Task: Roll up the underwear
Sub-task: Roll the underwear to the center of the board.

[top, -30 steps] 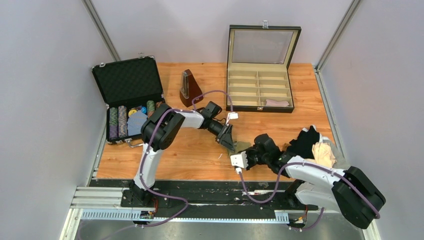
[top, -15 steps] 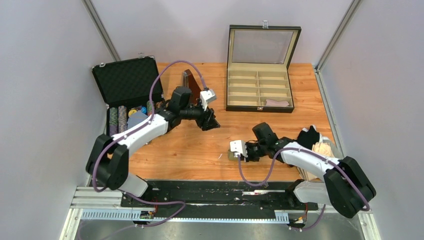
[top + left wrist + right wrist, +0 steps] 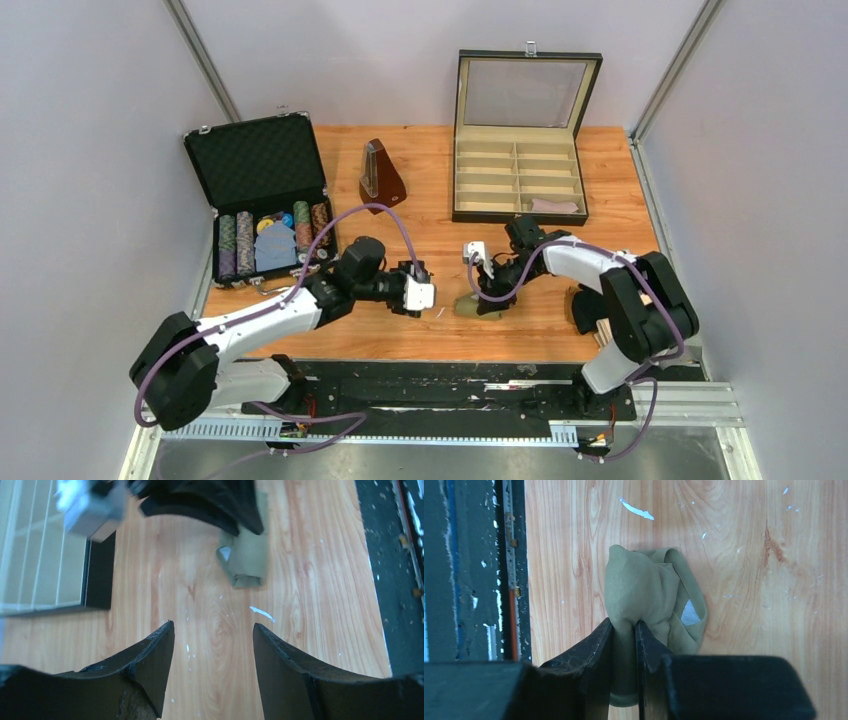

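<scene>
The right gripper has its jaws clamped on a fold of the olive underwear. The underwear sits as a loose bundle on the table near the front edge, with a loop of its band sticking out on one side. The left gripper hovers near it, not touching, jaws apart and empty.

The rolling looks nearly done — the step in hand seems to be holding or tidying the roll. The next move likely calls for a firm pinch so the bundle does not unwind. A lift toward the divided box at the back may follow, since a pale roll already lies in one compartment there.

The wood top is scuffed and flecked with white — plain grey walls close it in. A chip case and a metronome stand at the back left.
</scene>
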### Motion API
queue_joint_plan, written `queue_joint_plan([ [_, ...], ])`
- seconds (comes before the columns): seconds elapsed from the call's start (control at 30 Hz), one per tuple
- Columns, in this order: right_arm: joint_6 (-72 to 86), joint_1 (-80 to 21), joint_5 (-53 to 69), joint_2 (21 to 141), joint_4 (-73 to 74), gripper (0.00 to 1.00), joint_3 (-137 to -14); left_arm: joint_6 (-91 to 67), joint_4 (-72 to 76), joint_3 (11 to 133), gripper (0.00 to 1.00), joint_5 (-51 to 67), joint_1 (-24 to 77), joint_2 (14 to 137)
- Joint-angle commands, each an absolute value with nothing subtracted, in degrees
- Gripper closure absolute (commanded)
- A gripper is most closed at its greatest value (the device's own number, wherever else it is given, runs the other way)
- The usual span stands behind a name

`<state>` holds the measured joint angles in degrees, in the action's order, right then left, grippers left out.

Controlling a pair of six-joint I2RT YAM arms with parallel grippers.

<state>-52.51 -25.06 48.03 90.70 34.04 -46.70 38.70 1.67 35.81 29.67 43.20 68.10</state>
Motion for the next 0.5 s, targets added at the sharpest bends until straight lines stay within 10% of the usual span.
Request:
queue_joint_plan([
  [0.0,-52.1,-23.4,51.7,95.6,40.3,0.92,-49.4,58.6,7.0,34.0,0.33,34.7,44.8,68.3],
  [0.47,-45.7,-16.1,55.0,109.0,46.8,0.91,-57.4,77.7,14.4,39.0,0.33,43.4,49.5,88.3],
])
